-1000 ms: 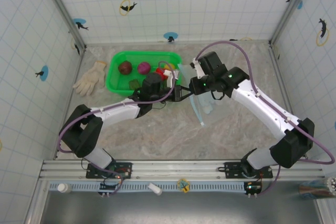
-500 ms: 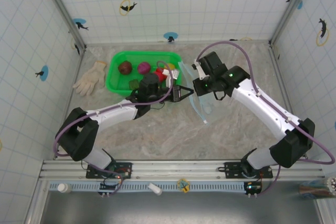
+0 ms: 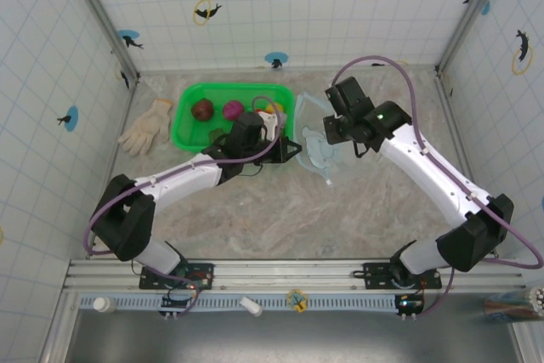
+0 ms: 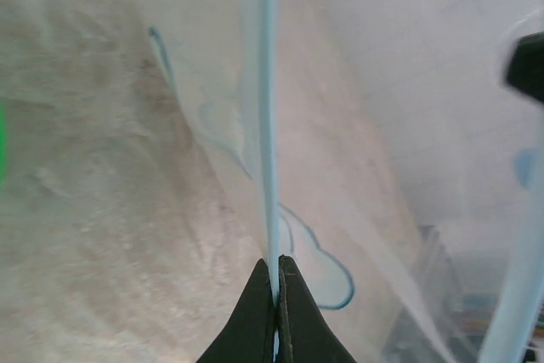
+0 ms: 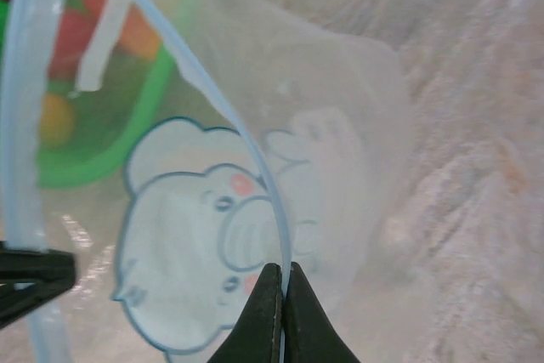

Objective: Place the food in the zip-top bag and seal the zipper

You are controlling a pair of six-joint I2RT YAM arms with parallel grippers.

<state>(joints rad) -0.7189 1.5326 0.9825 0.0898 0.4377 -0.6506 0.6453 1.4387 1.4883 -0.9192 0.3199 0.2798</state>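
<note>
We are clenching our left pincer (image 4: 275, 268) on the zipper (image 4: 269, 108), its two tips pressed together with the thin blue strip between them. Our right pincer (image 5: 279, 276) is clenched too, gripping the other lip of the same zipper. In this way we are holding the mouth of the bag (image 3: 316, 150) apart, with the rim lifted off the tabletop (image 3: 280, 201).

The bag is hanging between the two arms, just beside the right end of the green basket (image 3: 189, 135). Inside it we are seeing nothing but the elephant print. The food (image 3: 202, 110) is lying in the basket, all of it as far as we can tell: a maroon piece, a magenta one, and red, orange and yellow ones nearer the bag.

So we are judging the task as only beginning. The bag is being opened, no piece is loaded yet, and the sealing is left for the end. With both pincers busy on the rim, we are thinking that one must let go before any food can be picked.
</note>
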